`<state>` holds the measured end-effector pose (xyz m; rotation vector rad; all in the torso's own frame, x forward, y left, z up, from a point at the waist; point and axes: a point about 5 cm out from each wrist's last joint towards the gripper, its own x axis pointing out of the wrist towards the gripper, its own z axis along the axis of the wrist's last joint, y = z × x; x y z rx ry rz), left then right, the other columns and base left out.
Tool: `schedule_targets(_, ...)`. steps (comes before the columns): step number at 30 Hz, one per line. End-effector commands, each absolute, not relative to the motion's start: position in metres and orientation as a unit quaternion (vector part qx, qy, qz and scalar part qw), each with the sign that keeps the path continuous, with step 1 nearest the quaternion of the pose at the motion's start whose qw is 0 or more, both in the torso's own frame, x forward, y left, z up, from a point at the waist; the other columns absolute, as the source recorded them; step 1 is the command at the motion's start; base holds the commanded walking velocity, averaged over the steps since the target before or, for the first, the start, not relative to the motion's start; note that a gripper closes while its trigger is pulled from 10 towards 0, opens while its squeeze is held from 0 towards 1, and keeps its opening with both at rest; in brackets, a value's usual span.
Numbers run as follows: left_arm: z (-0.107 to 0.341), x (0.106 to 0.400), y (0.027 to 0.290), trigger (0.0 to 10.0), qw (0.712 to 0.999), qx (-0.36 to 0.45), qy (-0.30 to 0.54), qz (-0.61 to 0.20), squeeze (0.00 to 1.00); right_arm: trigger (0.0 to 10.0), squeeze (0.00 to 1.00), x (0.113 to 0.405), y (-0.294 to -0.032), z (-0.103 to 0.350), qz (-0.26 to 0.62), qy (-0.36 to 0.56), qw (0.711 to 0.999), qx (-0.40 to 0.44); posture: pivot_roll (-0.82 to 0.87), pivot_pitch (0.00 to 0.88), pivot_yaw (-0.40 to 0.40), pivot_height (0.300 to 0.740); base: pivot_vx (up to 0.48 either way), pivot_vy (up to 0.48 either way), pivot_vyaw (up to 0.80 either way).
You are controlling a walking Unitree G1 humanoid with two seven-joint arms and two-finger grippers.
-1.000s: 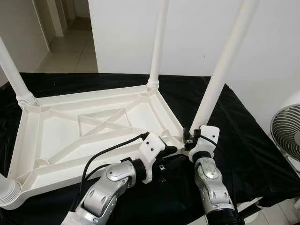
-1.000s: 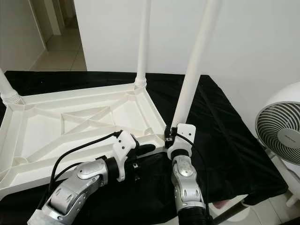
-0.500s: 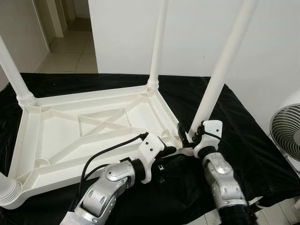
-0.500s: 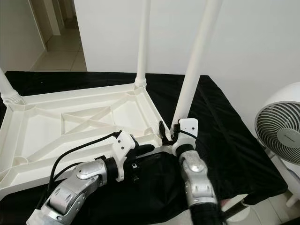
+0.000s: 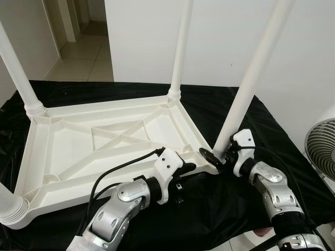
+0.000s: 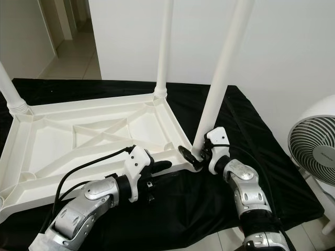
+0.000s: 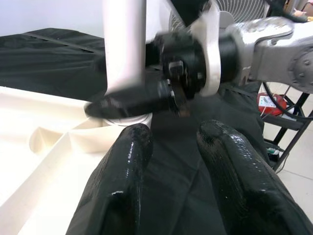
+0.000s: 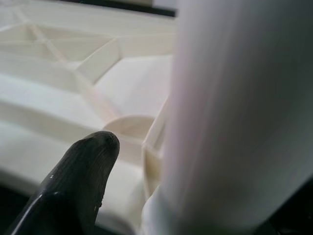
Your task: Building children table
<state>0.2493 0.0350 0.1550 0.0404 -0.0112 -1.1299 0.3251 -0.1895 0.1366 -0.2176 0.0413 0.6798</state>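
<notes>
A white plastic children's table point(image 5: 68, 157) lies upside down on a black cloth, with its legs pointing up. My right gripper point(image 5: 215, 155) is shut around the base of the near right leg point(image 5: 251, 78), where the leg meets the corner socket. One of its fingers point(image 8: 83, 166) stands clear of the leg point(image 8: 234, 107) in the right wrist view. My left gripper point(image 5: 190, 168) hovers just left of that corner at the table's near edge, open, its fingers point(image 7: 127, 161) apart with nothing between them. Two far legs point(image 5: 180, 52) and a near left leg point(image 5: 8, 204) stand in their sockets.
The black cloth point(image 5: 272, 130) covers the work surface out to its right edge. A white floor fan point(image 5: 320, 149) stands on the floor at the right. A white wall point(image 5: 220, 31) is behind, and a tiled hallway point(image 5: 78, 57) opens at the back left.
My right wrist has swung from below the leg's base round to its right side, still clasping it. The left arm has stayed put. The camera shifted slightly.
</notes>
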Motion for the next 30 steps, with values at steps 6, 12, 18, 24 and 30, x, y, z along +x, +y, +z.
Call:
schedule_targets(6,0.158,0.250,0.035,10.0,0.847,0.020,-0.008,-0.531,0.00,10.0,0.00,0.333,-0.194,0.132,0.361,0.035,0.924,-0.119,0.03,0.000,-0.041,0.740,0.000,0.000,0.00)
schedule_targets(12,0.159,0.252,0.035,10.0,0.847,0.020,-0.010,-0.532,0.00,10.0,0.00,0.342,-0.197,0.133,0.363,0.041,0.923,-0.124,0.03,0.000,-0.035,0.740,0.000,0.000,0.00)
schedule_targets(18,0.160,0.252,0.034,10.0,0.846,0.021,-0.012,-0.533,0.00,3.5,0.00,0.344,-0.200,0.130,0.367,0.054,0.919,-0.134,0.03,0.000,-0.033,0.740,0.000,0.000,0.00)
schedule_targets(24,0.161,0.253,0.034,10.0,0.847,0.019,-0.013,-0.532,0.00,0.0,0.00,0.341,-0.205,0.124,0.377,0.063,0.915,-0.129,0.03,0.000,-0.035,0.740,0.000,0.000,0.00)
schedule_targets(30,0.161,0.252,0.033,10.0,0.845,0.017,-0.013,-0.534,0.00,2.3,0.00,0.337,-0.210,0.119,0.366,0.064,0.919,-0.132,0.02,0.000,-0.033,0.740,0.000,0.000,0.00)
